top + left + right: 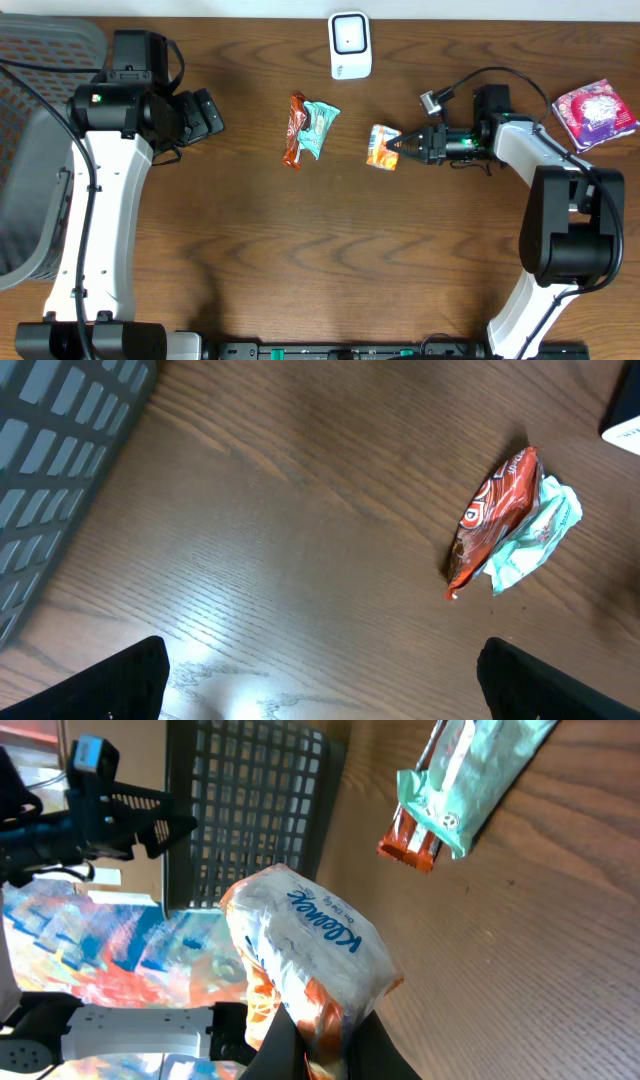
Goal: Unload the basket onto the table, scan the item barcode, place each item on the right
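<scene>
A small orange-and-white tissue pack (383, 147) hangs pinched by its edge in my right gripper (402, 146), right of centre in the overhead view. In the right wrist view the tissue pack (310, 945) rises from the shut right gripper (335, 1045), lifted off the wood. The white barcode scanner (350, 45) stands at the table's far edge. My left gripper (207, 115) is at the left, open and holding nothing; only its two dark fingertips (125, 685) show in the left wrist view.
A red snack bar (296, 130) and a teal wrapper (320, 125) lie side by side mid-table; the same red bar (490, 520) shows in the left wrist view. A pink patterned pack (594, 112) lies far right. A grey mesh basket (30, 140) sits at the left edge.
</scene>
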{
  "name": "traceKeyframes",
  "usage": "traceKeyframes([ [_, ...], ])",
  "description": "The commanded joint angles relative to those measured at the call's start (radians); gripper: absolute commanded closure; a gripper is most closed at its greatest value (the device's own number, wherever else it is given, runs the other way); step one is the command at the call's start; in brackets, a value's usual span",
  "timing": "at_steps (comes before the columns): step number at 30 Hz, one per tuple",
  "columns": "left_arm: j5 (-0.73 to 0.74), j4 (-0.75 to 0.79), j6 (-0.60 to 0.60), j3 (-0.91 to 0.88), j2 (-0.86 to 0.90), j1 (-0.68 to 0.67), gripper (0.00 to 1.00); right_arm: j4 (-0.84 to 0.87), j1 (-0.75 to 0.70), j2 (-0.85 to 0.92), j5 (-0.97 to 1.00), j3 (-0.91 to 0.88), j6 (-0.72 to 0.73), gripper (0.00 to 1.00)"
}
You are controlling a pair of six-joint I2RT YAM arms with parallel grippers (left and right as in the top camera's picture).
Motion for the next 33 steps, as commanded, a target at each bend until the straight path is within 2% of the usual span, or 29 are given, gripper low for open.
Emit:
traceKeyframes([
  [1, -0.01, -0.003, -0.005, 0.008, -0.011, 0.002, 0.02, -0.001, 0.001, -0.003, -0.053, -0.005, -0.048, 0.99],
  [12, -0.01, -0.003, -0.005, 0.008, -0.011, 0.002, 0.02, -0.001, 0.013, -0.003, -0.04, -0.005, -0.071, 0.99],
  [17, -0.01, -0.003, -0.005, 0.008, -0.011, 0.002, 0.02, -0.001, 0.042, -0.003, 0.041, -0.005, -0.074, 0.99],
  [27, -0.01, -0.003, -0.005, 0.008, -0.011, 0.002, 0.02, -0.075, 0.106, -0.003, 0.167, -0.005, -0.255, 0.99],
  [33, -0.01, -0.003, -0.005, 0.008, -0.011, 0.002, 0.02, -0.1, 0.127, -0.003, 0.263, -0.005, -0.256, 0.99],
])
